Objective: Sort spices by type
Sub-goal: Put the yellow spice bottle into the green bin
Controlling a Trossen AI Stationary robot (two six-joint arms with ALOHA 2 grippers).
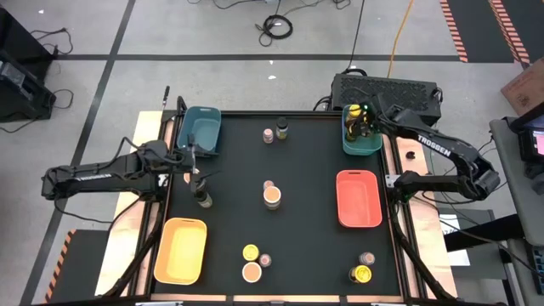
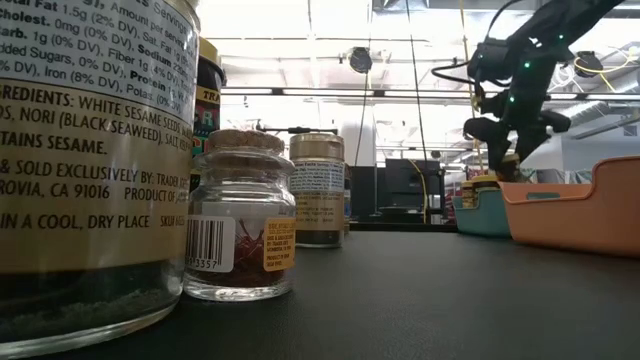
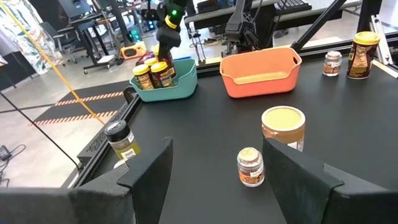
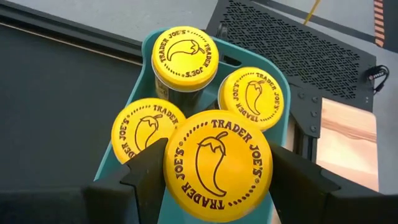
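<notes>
Right pincer [image 4: 214, 165]: mine, over the teal tray [image 1: 361, 140] at the table's far right, pinching a yellow-lidded jar [image 4: 217, 163] between my 2 fingers.
Held jar: lid up, above the tray's near part.
In that tray: 3 more yellow-lidded jars [image 4: 185, 56] standing upright, close together.
Left pincer [image 1: 197, 167]: mine too, at the table's left side, near the blue tray [image 1: 202, 129]; fingers spread and holding nothing.
Just by it: a dark-lidded jar [image 1: 203, 198] standing on the black table [image 1: 306, 170].
Table middle: a wide tan-lidded jar [image 1: 272, 197] with a tiny jar [image 3: 250, 165] just beside it.
Far middle: 2 small jars [image 1: 274, 132] side by side.
Right side: orange tray [image 1: 358, 198].
Near left: yellow tray [image 1: 181, 248].
Near edge: a yellow-lidded jar, a tan one and a tiny one [image 1: 252, 262] grouped in the middle; 2 more [image 1: 363, 268] to the right.
</notes>
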